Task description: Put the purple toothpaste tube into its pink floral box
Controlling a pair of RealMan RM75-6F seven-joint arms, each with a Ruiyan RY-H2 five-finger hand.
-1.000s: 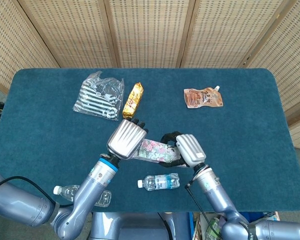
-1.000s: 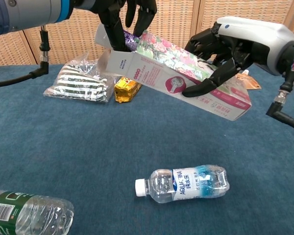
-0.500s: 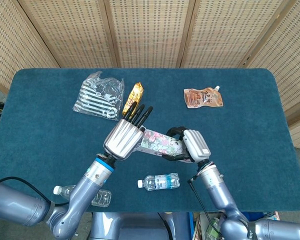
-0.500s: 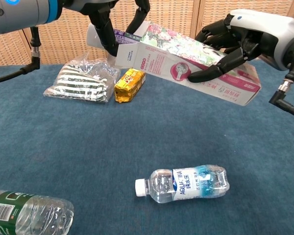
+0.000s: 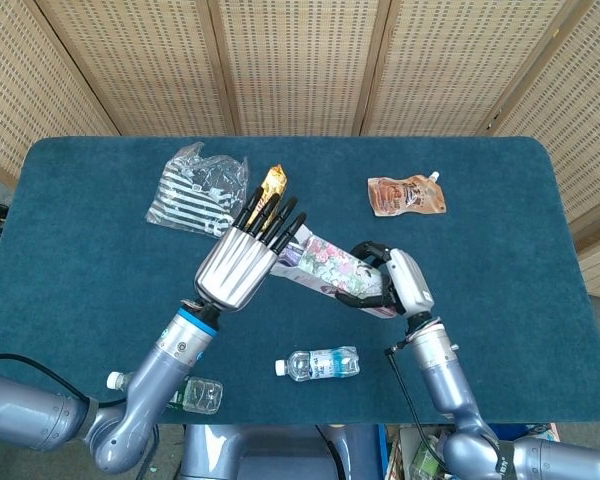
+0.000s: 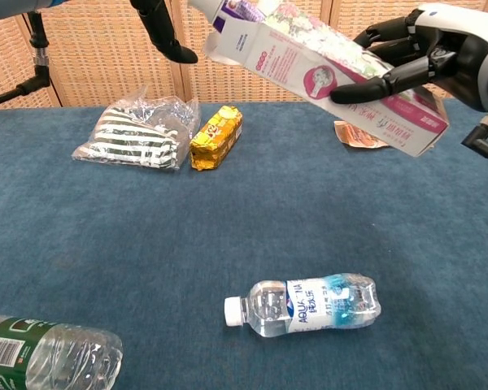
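Observation:
My right hand (image 5: 395,283) grips the pink floral box (image 5: 327,266) near its closed end and holds it tilted above the table. In the chest view the box (image 6: 325,69) slopes up to the left from that hand (image 6: 443,45). The purple toothpaste tube (image 6: 241,8) sticks a little way out of the box's open upper end. My left hand (image 5: 240,265) is by that open end with its fingers (image 5: 270,215) straight and spread, gripping nothing. In the chest view only one dark finger (image 6: 163,32) of it shows, at the top edge.
A striped bag (image 5: 195,190) and a golden snack pack (image 6: 215,136) lie at the back left. A brown pouch (image 5: 407,195) lies at the back right. A small water bottle (image 5: 320,362) lies near the front edge, and another bottle (image 6: 49,353) lies at the front left.
The box has risen and shifted to the right with the right hand. The left hand's fingers have straightened and spread at the box's open end, and the tube sits deeper inside.

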